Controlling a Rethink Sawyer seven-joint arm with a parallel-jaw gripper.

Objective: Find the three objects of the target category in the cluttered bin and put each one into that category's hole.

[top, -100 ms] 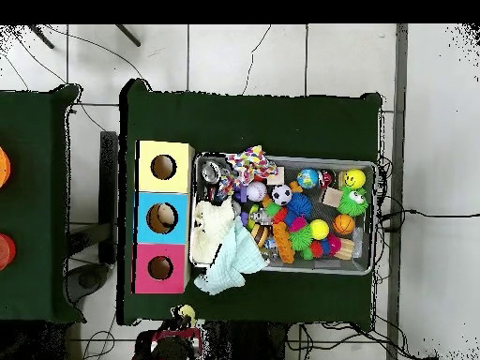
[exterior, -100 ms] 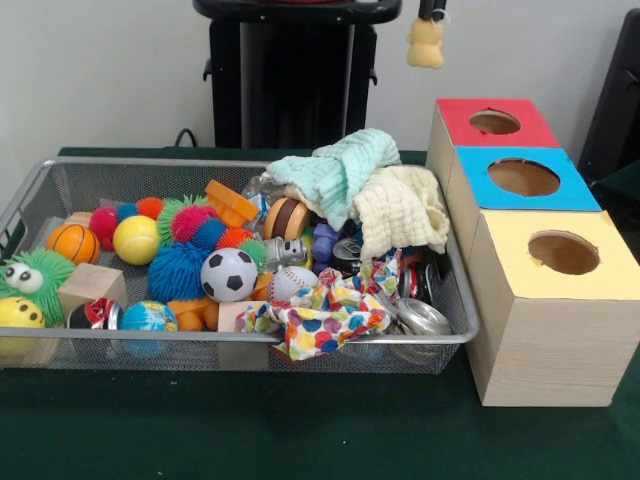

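Nearest the camera, a multicoloured patterned cloth (exterior, -100 ms: pixel 322 318) is draped over the front rim of the wire-mesh bin (exterior, -100 ms: pixel 60 190), with a soccer ball (exterior, -100 ms: pixel 228 274), a baseball (exterior, -100 ms: pixel 291 283) and a blue spiky ball (exterior, -100 ms: pixel 176 270) packed just behind it. A mint-green cloth (exterior, -100 ms: pixel 338 170) and a cream cloth (exterior, -100 ms: pixel 402 210) are heaped at the bin's corner beside the row of boxes: yellow-topped box (exterior, -100 ms: pixel 590 260), blue-topped box (exterior, -100 ms: pixel 560 188) and red-topped box (exterior, -100 ms: pixel 530 125), each with one round hole.

At the top edge of the front view the gripper (exterior, -100 ms: pixel 428 18) is seen only by its tips, clamped on a small yellow soft object (exterior, -100 ms: pixel 426 45) that hangs above and behind the red-topped box, well clear of the bin. The step in hand is judged to be a carry toward a hole. Which category is targeted cannot be told. A descent over the matching hole, centred before release, is called for next, followed by a renewed search of the bin.
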